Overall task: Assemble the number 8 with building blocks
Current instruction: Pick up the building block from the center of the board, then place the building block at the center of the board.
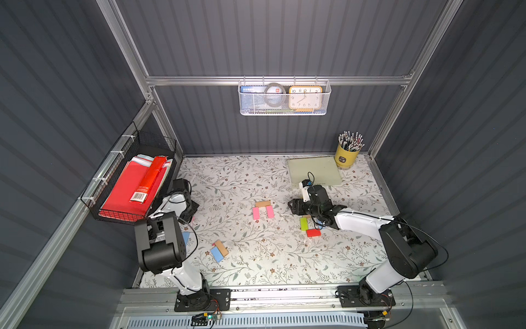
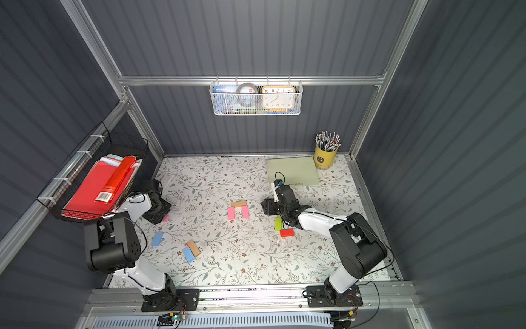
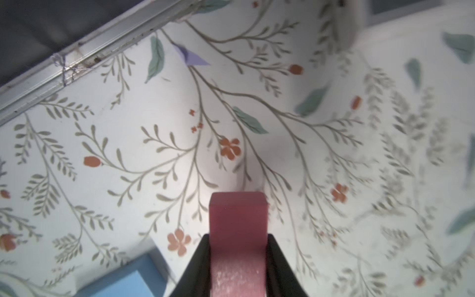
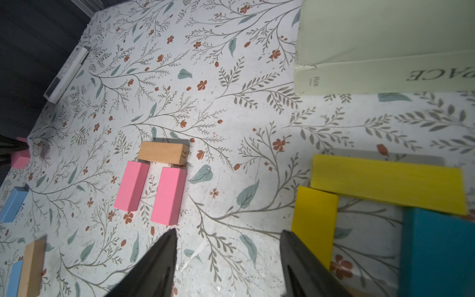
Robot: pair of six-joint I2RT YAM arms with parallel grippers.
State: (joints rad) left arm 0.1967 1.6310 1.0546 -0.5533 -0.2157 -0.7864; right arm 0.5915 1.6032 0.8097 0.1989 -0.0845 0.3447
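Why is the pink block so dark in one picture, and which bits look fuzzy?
In the left wrist view, the pink block clamped in the left gripper looks dim, and the flowered cloth smears toward one side. In the right wrist view, the close long yellow block and teal block are soft; the pink pair is sharp. In both top views the light is even.

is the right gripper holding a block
No, the right gripper stands open in the right wrist view, with only bare table showing inside it.

Clamped left gripper (image 3: 237, 235) on a pink block (image 3: 237, 213) well left of the tan block (image 1: 263, 203), elbow folded high; hung right gripper (image 4: 228, 231) near its right, jaws parted, forearm stretched low.
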